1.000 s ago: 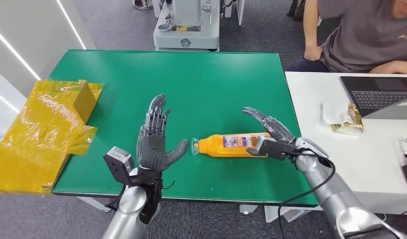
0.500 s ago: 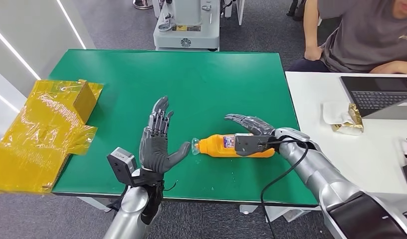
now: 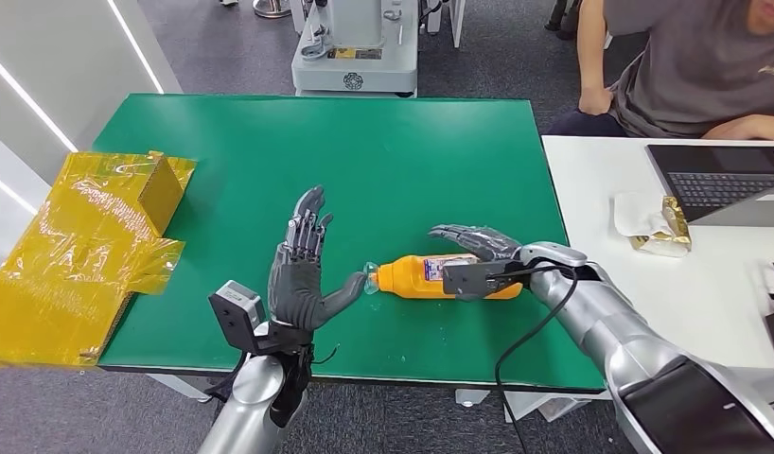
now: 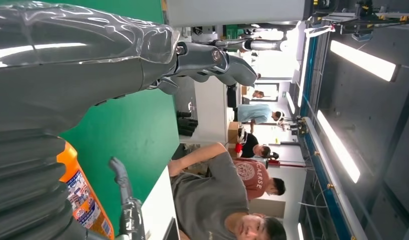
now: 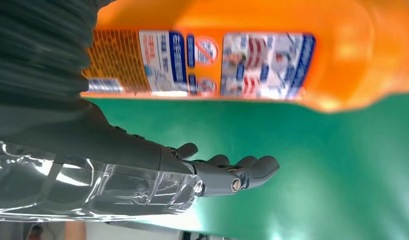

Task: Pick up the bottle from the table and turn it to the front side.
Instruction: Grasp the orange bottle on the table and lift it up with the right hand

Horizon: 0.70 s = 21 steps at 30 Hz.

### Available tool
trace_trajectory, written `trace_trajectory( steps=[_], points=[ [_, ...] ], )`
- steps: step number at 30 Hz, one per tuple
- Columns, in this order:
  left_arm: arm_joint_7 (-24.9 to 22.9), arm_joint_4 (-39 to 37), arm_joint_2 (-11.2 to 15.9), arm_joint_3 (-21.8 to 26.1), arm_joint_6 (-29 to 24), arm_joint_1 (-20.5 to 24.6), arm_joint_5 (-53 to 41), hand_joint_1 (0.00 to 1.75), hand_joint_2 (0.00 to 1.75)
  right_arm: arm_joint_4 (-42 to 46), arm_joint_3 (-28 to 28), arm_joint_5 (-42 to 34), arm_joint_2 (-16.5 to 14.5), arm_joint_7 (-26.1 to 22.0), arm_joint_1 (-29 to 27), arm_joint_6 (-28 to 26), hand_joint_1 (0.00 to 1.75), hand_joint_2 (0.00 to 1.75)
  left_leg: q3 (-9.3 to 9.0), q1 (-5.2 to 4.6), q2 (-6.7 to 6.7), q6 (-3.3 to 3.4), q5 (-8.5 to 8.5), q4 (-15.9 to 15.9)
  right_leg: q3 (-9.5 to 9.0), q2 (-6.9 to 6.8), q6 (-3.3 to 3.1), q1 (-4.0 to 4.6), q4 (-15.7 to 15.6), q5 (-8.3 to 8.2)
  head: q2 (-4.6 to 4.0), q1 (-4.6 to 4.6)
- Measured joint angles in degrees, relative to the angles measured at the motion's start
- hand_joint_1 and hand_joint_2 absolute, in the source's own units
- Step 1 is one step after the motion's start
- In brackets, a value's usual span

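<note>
The right hand [image 3: 474,255] lies over the far side of the orange bottle [image 3: 416,276], fingers [image 5: 232,172] stretched out side by side and reaching past the label; from the right wrist view they hang apart from the bottle's side, so whether the hand touches the bottle cannot be told, and nothing is pinched. The bottle lies on its side on the green table [image 3: 383,161] near the front edge, a little right of the middle, its clear cap [image 3: 370,277] pointing left. The left hand [image 3: 301,274] stands upright well above the table, palm toward the bottle, fingers spread and holding nothing, its thumb tip high above the cap. Crumpled yellow film [image 3: 80,251] over a box drapes the table's left edge. Beyond the right edge stands a white desk [image 3: 591,180] with a laptop [image 3: 719,180], where a person [image 3: 686,66] sits.
</note>
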<state>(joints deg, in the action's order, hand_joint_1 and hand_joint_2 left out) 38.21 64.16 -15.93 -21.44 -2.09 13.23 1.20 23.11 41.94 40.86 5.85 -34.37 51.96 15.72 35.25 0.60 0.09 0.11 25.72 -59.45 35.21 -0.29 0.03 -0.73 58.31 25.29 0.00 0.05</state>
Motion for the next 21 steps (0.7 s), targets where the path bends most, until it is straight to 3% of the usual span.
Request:
trace_trajectory(
  steps=[8, 21],
  points=[
    [-1.05, -0.01, -0.10, 0.00, 0.40, 0.01, -0.93, 0.00, 1.75, -2.36, 5.73, 3.95, -2.00, 6.18, 0.53, 0.86, 0.00, 1.75, -0.01, 0.00, 0.00, 0.00, 0.00, 0.00, 0.00, 0.00, 0.00, 0.00, 0.00, 0.00, 0.00, 0.01],
    [-1.61, 0.24, 0.17, 0.02, -0.60, -0.63, -2.40, 0.00, 1.75, -4.50, 10.58, 5.75, -2.45, 10.10, 0.26, -1.16, 0.00, 1.75, -0.12, 0.00, 0.03, 0.00, 0.00, 0.00, -0.12, 0.02, 0.00, 0.00, -0.02, 0.00, 0.00, 0.00]
  ],
)
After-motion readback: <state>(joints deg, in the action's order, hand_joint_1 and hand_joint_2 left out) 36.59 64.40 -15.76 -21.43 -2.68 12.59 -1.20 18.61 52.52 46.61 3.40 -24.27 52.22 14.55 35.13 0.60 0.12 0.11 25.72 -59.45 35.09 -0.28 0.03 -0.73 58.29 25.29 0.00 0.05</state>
